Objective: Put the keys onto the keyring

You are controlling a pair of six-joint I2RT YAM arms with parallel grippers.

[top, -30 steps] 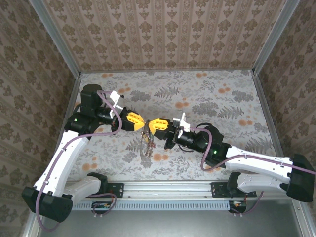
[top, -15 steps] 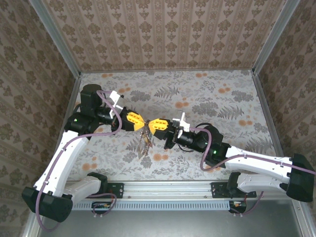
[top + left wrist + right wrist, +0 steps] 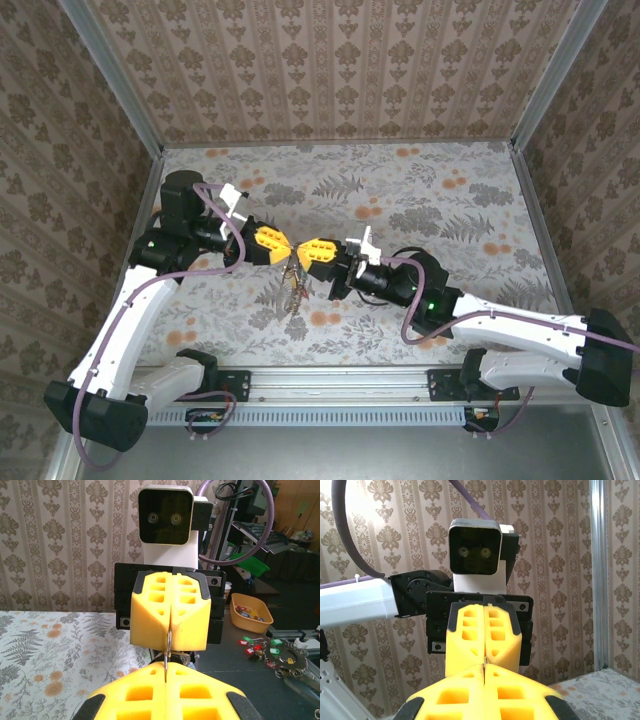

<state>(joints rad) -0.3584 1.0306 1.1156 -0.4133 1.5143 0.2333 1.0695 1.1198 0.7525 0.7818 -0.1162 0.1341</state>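
Keyring (image 3: 295, 268) hung where two yellow pincers met tip to tip, above the floral table (image 3: 450, 200), left of its middle. The left gripper (image 3: 279, 246) and the right gripper (image 3: 308, 252) each had their jaws pressed together. In the left wrist view the ring showed edge-on as a thin metal sliver running from one closed seam to the other, so both seemed to be pinching it. Whether either also held a loose key could not be told. A small bunch of keys (image 3: 297, 292) dangled below the tips, well above the cloth, not touching the table. The step in hand looked like the threading itself, with the ring steadied from both sides. The next move likely called for one grip to hold firm while the other made a very small slide or twist along the ring, since any larger pull would drag the ring out of the opposite jaws. Open cloth lay beyond the pincers toward the far wall (image 3: 330, 70) and to the right. The left arm's elbow sat near the left frame post (image 3: 150, 180), leaving little room that way. The base rail (image 3: 340, 385) ran along the near edge in front of the hanging bunch.
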